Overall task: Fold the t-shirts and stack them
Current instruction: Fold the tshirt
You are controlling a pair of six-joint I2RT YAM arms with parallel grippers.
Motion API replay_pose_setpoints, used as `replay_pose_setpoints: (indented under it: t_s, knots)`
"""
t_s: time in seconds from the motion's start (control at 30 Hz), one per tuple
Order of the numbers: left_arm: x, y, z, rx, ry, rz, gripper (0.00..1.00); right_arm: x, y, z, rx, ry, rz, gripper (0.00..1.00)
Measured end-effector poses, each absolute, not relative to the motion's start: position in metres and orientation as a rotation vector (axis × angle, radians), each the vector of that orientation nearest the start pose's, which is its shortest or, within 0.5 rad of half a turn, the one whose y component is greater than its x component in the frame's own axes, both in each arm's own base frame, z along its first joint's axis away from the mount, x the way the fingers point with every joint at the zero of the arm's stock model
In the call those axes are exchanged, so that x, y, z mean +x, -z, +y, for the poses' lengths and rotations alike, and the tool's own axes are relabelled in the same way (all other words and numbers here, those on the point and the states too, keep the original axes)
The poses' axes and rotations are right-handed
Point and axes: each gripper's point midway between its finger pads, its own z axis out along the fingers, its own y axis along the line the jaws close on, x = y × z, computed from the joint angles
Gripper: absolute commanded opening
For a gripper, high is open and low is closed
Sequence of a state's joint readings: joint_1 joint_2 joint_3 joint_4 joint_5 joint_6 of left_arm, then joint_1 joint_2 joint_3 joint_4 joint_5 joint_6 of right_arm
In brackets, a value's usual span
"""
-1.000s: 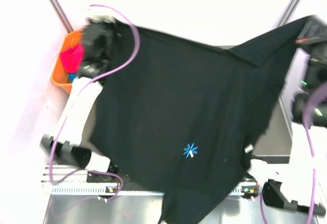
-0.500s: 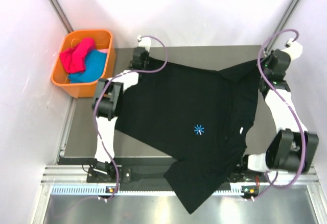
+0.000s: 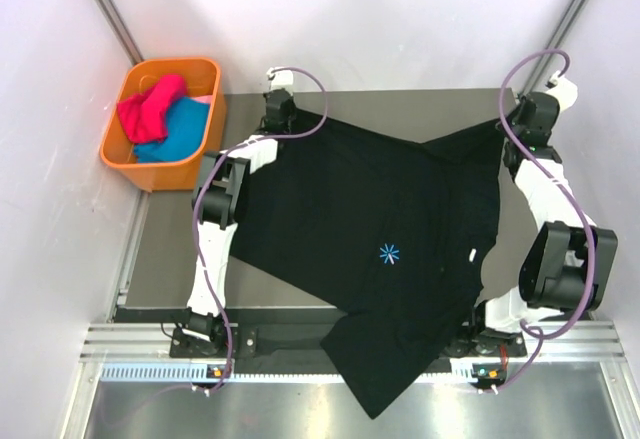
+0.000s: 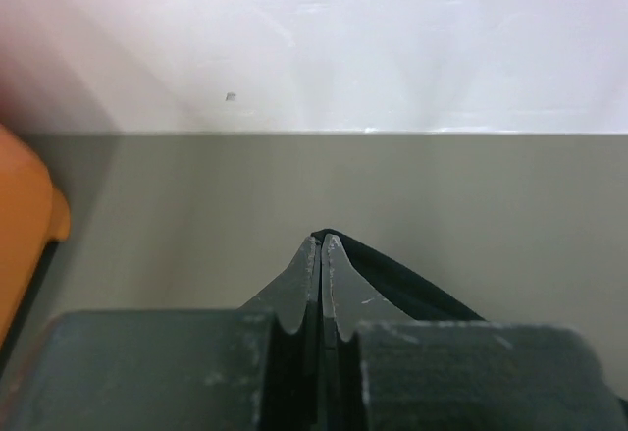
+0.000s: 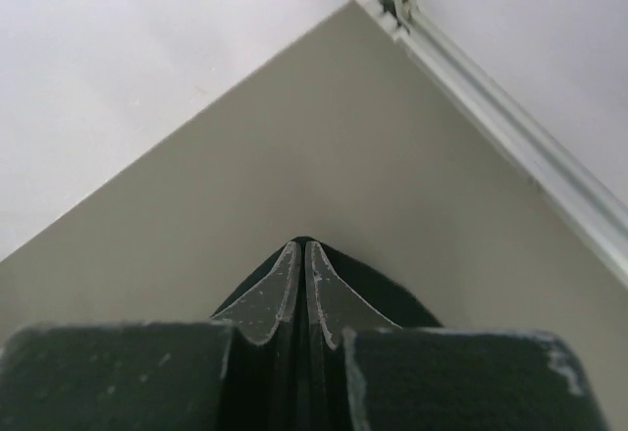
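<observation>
Gripping black t-shirt point(image 3: 380, 219) at far corners, left end effector point(image 4: 322, 242), right end effector point(image 5: 298, 246), both clamped on it

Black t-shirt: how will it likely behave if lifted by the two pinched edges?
Probably floppy: the black t-shirt lies creased between the left gripper and right gripper. Likely light, since thin pinches hold it. One end drapes over the table edge, so it may drag.

Pale walls point(image 3: 400, 19) enclose a grey table point(image 3: 168, 254), with aluminium rails point(image 3: 108, 14) in the corners.
</observation>
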State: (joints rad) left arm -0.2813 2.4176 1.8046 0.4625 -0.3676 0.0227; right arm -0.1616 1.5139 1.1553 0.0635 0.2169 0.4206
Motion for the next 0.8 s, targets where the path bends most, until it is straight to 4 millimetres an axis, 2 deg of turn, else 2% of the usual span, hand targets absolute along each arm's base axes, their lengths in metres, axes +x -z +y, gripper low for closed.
replay_pose_setpoints:
  t_s: [0.27,0.37,0.47,0.63,0.8]
  knots:
    - [0.654,-0.084,-0.117,-0.111,-0.158,1.871,0.0,0.439,-0.217,-0.083,0.785,-0.04,1.873,0.0]
    - [0.644,-0.078,-0.116,-0.121,-0.158,1.933,0.0,0.421,-0.208,-0.078,0.824,-0.043,1.94,0.0]
    - [0.635,-0.083,-0.118,-0.115,-0.135,1.979,0.0,0.4,-0.205,-0.074,0.861,-0.035,1.991,0.0]
    - [0.622,-0.106,-0.126,-0.101,-0.062,2.004,0.0,0.369,-0.211,-0.068,0.913,-0.038,2.028,0.0]
    - [0.603,-0.124,-0.128,-0.089,-0.016,2.024,0.0,0.339,-0.207,-0.057,0.95,-0.038,2.093,0.0]
